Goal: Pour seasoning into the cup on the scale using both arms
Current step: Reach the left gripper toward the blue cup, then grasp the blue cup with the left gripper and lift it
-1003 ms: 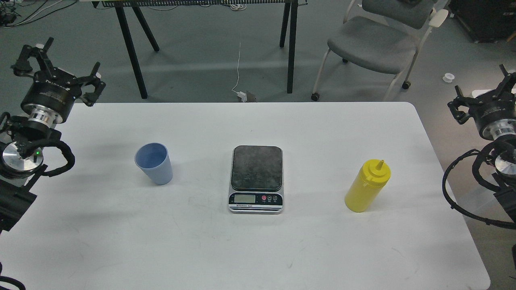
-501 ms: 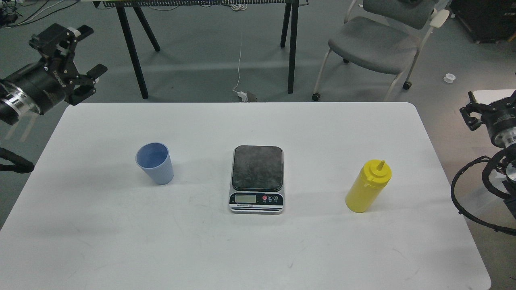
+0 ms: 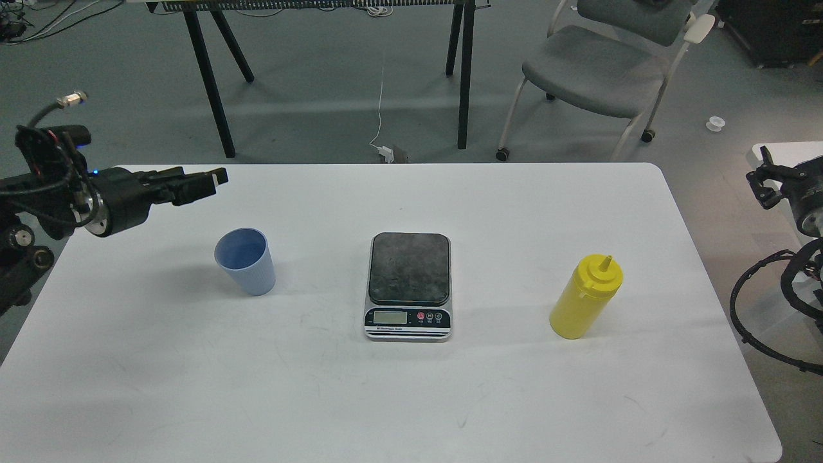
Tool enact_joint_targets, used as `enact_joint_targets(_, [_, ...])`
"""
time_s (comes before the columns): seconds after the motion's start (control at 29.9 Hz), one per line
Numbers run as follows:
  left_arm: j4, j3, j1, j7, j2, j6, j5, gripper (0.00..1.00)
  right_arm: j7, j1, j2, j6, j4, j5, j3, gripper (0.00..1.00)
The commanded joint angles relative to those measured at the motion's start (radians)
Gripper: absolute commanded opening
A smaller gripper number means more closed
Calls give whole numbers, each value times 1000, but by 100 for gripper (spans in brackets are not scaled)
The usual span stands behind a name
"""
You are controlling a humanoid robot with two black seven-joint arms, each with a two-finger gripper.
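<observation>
The light blue ribbed cup (image 3: pixel 245 260) stands upright on the white table (image 3: pixel 411 399), left of the scale. The scale (image 3: pixel 409 285) lies at the table's middle with its dark platform bare. The yellow seasoning bottle (image 3: pixel 585 297) stands upright to the right of the scale, nozzle up. My left gripper (image 3: pixel 206 179) points right, level, above and behind-left of the cup, apart from it; its fingers look spread and hold nothing. My right gripper (image 3: pixel 766 180) is off the table's right edge, far from the bottle, small and dark.
A grey chair (image 3: pixel 598 71) and black table legs (image 3: pixel 212 83) stand on the floor beyond the table's far edge. Black cables (image 3: pixel 765 315) hang by my right arm past the table's right edge.
My left arm has swung down and in over the table's left edge, its gripper turned level and pointing right toward the cup. My right gripper has drawn back slightly to the right. The cup, scale and bottle have not moved.
</observation>
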Motion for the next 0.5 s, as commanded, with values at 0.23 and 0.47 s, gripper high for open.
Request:
enact_joint_targets(0.23, [178, 327, -85, -1, -102, 166, 85, 79, 0, 0, -3, 0, 0, 0, 1, 99])
enact_joint_targets(0.47, [231, 372, -88, -6, -138, 179, 82, 62, 0, -15, -3, 0, -3, 0, 1, 99])
